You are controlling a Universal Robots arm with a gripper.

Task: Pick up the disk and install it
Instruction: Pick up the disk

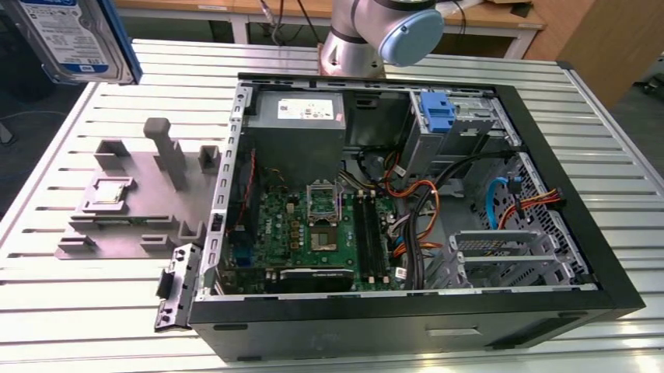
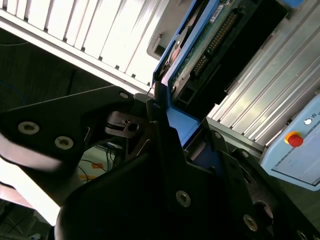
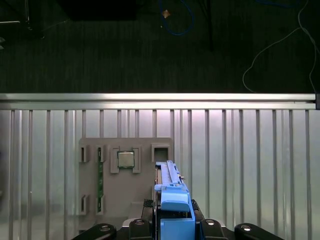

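Carrying looks to be the step in hand. The flat rectangular silver-grey disk (image 1: 78,39), with a white-and-blue label and a blue plastic carrier round its rim, hangs high at the exterior view's left. It is above the ribbed metal table (image 1: 93,311) and well apart from the open black computer case (image 1: 612,299).

The black hand (image 3: 175,227) is closed on the disk. In both wrist views its jaws pinch the blue carrier from either side, with the drive standing on edge between them. Under the disk, in the first wrist view, lies the flat grey plastic fixture (image 3: 125,195), with a small square silver chip (image 3: 125,159) seated in one pocket. The disk appears lifted clear of both.

To carry well, I judge that the squeeze should stay on the carrier's plastic, since the drive's green circuit board sits exposed just past the jaws. The carrier is thin and may flex, so a steady wrist with no sudden turns would stop the heavy drive from pivoting in the grip. Height matters too: the case walls stand proud of the table, and a bundle of orange and black cables (image 1: 421,214) arches up inside and could snag a low corner. The bare blue plastic bracket (image 1: 441,113) in the case's far corner should be given room.
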